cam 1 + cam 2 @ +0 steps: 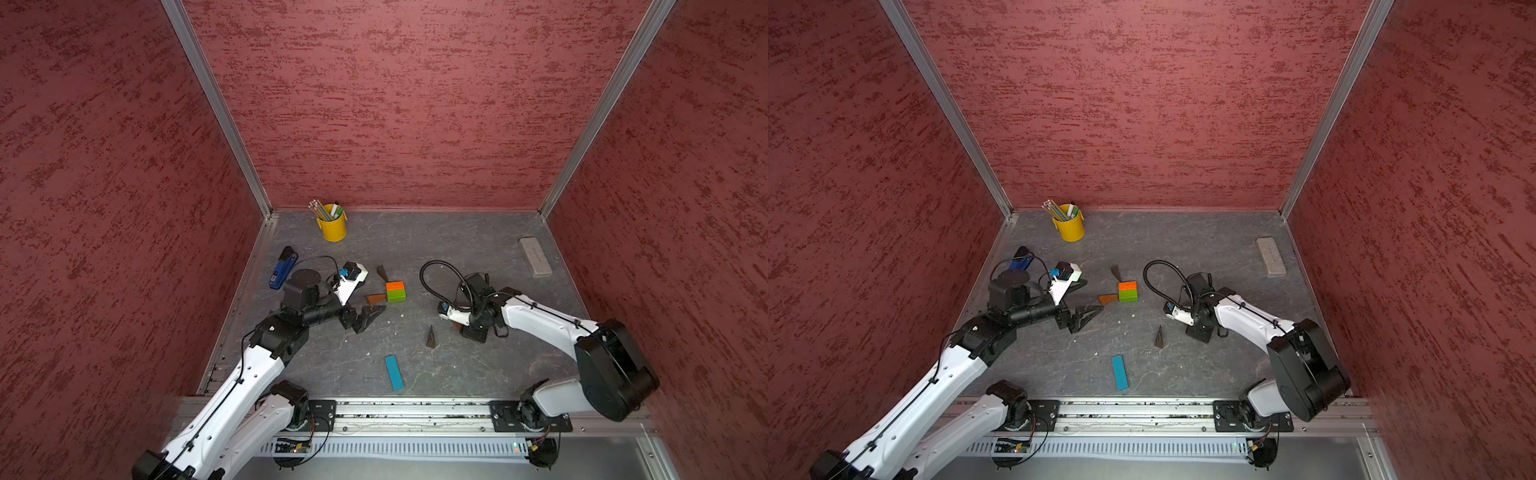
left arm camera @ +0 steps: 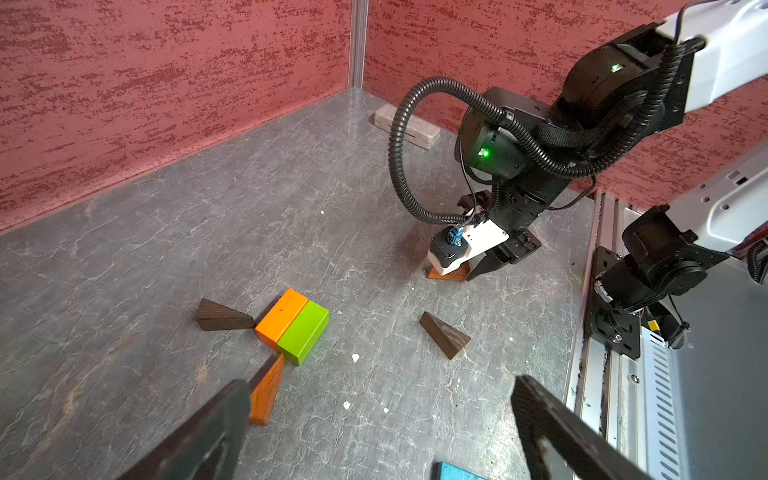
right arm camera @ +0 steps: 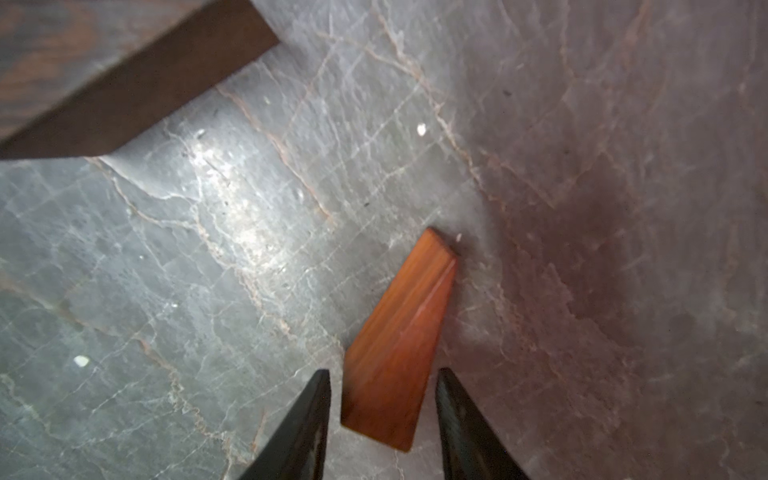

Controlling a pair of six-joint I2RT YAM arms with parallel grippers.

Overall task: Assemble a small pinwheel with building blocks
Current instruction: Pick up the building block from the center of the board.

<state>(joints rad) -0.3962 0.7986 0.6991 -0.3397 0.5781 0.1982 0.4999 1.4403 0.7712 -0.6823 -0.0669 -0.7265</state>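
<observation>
The left arm (image 1: 257, 365) extends left of the orange-and-green block pair (image 1: 395, 291); the left end effector (image 2: 382, 384) stands wide apart. The left wedge (image 1: 376, 298) touches the pair by its tip; the rear wedge (image 1: 381, 273) lies behind the pair. The blue bar (image 1: 393, 372) lies in front. Right of the pair, the right end effector (image 3: 382, 374) straddles the reddish wedge (image 3: 399, 332) on the counter (image 3: 166, 249), jaws narrowly apart, not clamped.

The far middle of the table (image 1: 436, 241) lies bare between the yellow pencil cup (image 1: 332, 228) and the grey eraser (image 1: 535, 256). Nearer, a loose wedge (image 1: 431, 337) and the blue bar (image 1: 393, 372) narrow the lane (a gap runs between them). The left arm (image 1: 320, 313) crowds the left side of the orange and green blocks (image 1: 395, 291).
</observation>
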